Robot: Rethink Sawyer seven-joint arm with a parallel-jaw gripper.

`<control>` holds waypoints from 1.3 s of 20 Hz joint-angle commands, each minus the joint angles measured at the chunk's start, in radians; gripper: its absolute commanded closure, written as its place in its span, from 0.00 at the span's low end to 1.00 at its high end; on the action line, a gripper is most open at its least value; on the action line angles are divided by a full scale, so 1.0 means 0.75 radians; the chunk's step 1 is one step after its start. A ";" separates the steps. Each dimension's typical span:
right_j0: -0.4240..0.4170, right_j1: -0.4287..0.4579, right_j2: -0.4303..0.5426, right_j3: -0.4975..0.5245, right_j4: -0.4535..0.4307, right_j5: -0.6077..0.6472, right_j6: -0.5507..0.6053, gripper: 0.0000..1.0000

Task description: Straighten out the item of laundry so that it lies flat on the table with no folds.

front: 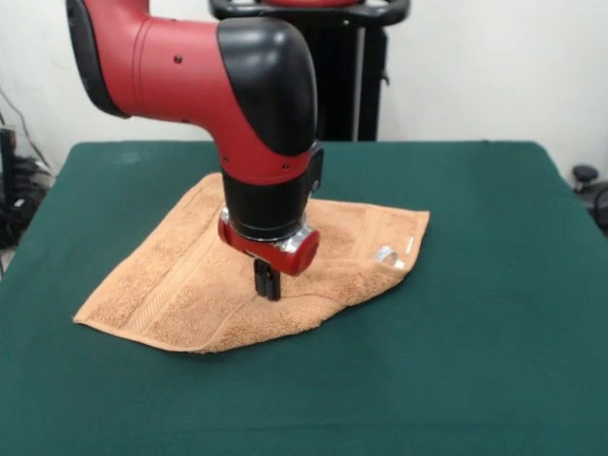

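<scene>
The item of laundry (180,285), an orange-tan terry towel with woven border bands, lies on the dark green table (475,361) left of centre. Its near right part is folded over, and a small white label (385,255) shows on that fold near the right corner. My gripper (267,283) comes straight down over the middle of the towel, below the red and black wrist (269,204). Its dark fingers stand shut together with the tips down on the cloth by the folded edge. Whether any cloth is pinched between them does not show.
Green tabletop stretches to the right of the towel and in front of it. The arm's thick red link (161,62) crosses the upper left. Dark cables (19,190) hang beyond the table's left edge, and a black castor (585,176) sits past the right edge.
</scene>
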 commanded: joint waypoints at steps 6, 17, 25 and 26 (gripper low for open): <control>-0.042 0.129 0.139 -0.147 -0.085 0.000 -0.140 1.00; -0.037 0.047 0.123 -0.158 -0.080 0.123 -0.131 1.00; -0.035 0.002 0.119 -0.107 -0.082 0.117 -0.126 1.00; -0.037 -0.002 0.120 -0.102 -0.081 0.119 -0.128 1.00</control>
